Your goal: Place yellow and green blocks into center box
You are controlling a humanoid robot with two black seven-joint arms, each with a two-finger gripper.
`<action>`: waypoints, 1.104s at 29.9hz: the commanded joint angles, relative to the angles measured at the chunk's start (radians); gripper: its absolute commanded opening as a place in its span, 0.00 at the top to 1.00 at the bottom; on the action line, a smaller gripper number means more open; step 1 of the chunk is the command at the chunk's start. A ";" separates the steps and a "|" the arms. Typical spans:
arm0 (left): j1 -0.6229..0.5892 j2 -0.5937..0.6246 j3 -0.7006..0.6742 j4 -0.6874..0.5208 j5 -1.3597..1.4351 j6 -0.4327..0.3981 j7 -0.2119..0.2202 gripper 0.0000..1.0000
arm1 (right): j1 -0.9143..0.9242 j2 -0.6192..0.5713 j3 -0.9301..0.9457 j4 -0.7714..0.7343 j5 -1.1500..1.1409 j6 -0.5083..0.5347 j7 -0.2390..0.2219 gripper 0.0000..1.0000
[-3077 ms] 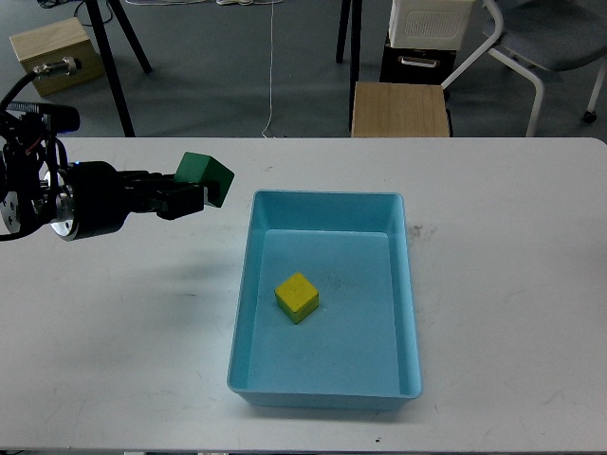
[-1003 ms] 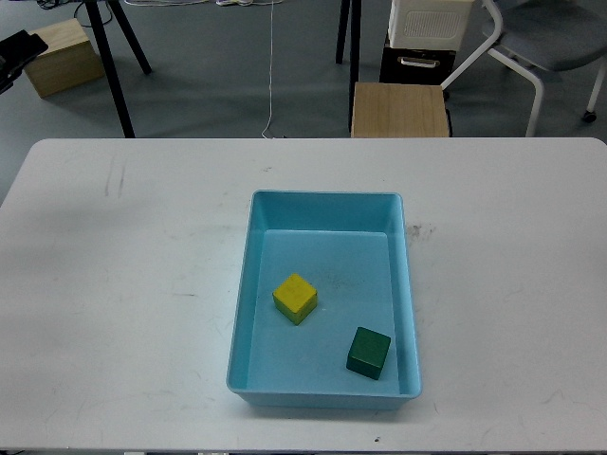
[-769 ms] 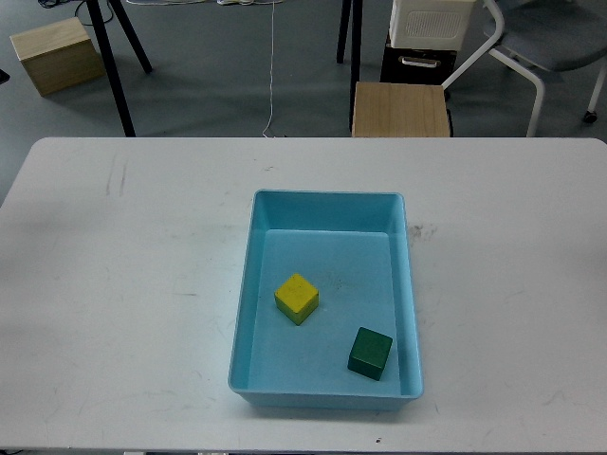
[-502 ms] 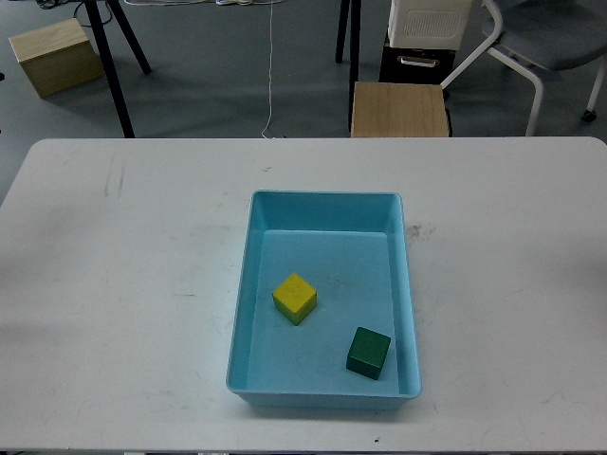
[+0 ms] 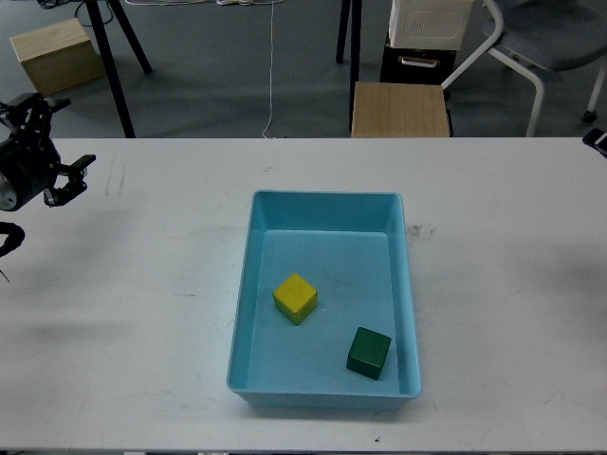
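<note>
The light blue box point(image 5: 324, 205) stands at the middle of the white table. A yellow block point(image 5: 295, 298) lies inside it, left of centre. A dark green block point(image 5: 368, 352) lies inside it near the front right corner. My left gripper point(image 5: 72, 180) is at the far left edge over the table, well away from the box, with its fingers spread and nothing between them. Only a small dark tip of my right arm point(image 5: 597, 140) shows at the right edge; its fingers cannot be told apart.
The white table point(image 5: 142, 313) surrounds the box on all sides. Beyond the far edge stand a wooden stool point(image 5: 399, 108), a wooden crate point(image 5: 55, 54), black stand legs point(image 5: 114, 66) and a chair point(image 5: 541, 47).
Earlier my left gripper held the green block left of the box; the block then lay in the box and the arm almost left view. Now the left arm is back at the left edge, empty.
</note>
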 commanded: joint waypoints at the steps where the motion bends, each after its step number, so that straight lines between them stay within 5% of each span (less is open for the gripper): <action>1: 0.000 -0.062 -0.003 -0.001 -0.076 0.122 0.001 0.06 | -0.001 0.034 0.004 0.008 0.111 -0.013 0.000 0.01; 15: -0.001 -0.182 -0.127 0.000 -0.411 0.243 0.016 0.03 | -0.003 0.236 0.265 -0.011 0.877 -0.005 -0.003 0.01; 20: 0.000 -0.212 -0.173 0.008 -0.465 0.279 0.024 0.01 | -0.021 0.353 0.361 -0.155 1.154 0.008 0.000 0.01; 25: 0.015 -0.228 -0.208 0.013 -0.529 0.297 0.082 0.00 | -0.116 0.474 0.525 -0.219 1.217 0.070 0.000 0.01; 33: 0.026 -0.231 -0.271 0.040 -0.618 0.299 0.076 0.00 | -0.254 0.638 0.754 -0.285 1.216 0.148 -0.011 0.00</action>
